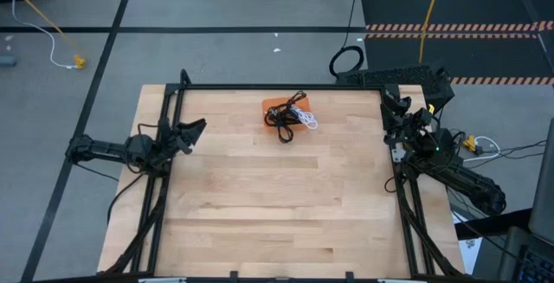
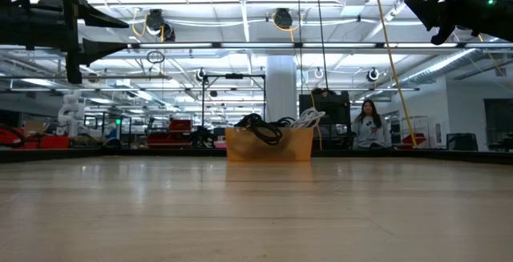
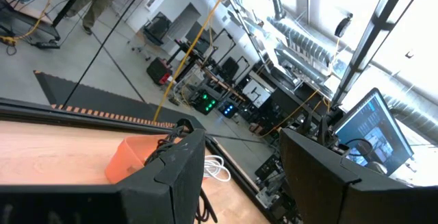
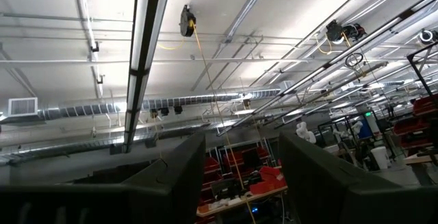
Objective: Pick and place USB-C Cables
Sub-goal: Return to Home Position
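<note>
The left gripper (image 1: 196, 129) is hovering over the table's left edge, its fingers (image 3: 179, 172) standing spread apart with nothing between them, released. It is pointing inward across the wood toward the orange bin (image 1: 272, 104), well apart from it. The right gripper (image 1: 396, 103) is hanging above the far right corner of the table (image 1: 260, 205), raised high. Its wrist camera is looking up at the ceiling lights (image 4: 145, 39), and its two fingers are likewise gaping around empty air, holding nothing.

The USB-C Cables (image 1: 288, 115) are lying in a heap in the orange bin, which is sitting near the middle of the table's far edge. Black strands are looping over the bin's rim and trailing onto the wood on the near side. The white cable (image 1: 309, 120) is spilling over the side nearer the right arm. The black coils are tangling too closely to count, though there are probably several. In the low view the pile is rising above the bin's top edge.

Beyond the table, a thick black loop of cable (image 1: 346, 61) is lying on the floor, and a person (image 2: 370, 126) is standing far back in the room.
</note>
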Robot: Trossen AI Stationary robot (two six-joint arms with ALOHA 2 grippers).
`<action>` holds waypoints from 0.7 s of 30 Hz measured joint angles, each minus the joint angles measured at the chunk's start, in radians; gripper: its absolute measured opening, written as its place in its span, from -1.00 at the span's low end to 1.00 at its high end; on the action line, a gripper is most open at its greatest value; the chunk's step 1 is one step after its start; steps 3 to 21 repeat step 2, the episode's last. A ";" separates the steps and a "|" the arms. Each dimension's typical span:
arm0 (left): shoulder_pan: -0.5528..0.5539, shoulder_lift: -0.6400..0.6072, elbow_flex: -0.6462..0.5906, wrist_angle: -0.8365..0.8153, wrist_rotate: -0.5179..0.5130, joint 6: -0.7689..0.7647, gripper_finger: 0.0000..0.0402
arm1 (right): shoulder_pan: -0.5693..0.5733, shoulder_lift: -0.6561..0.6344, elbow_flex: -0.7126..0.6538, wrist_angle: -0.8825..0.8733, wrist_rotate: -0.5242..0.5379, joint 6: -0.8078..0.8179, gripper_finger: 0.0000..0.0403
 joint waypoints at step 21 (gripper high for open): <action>0.000 0.000 0.000 0.000 0.000 0.000 -0.05 | 0.000 0.000 0.000 0.000 0.000 0.000 -0.12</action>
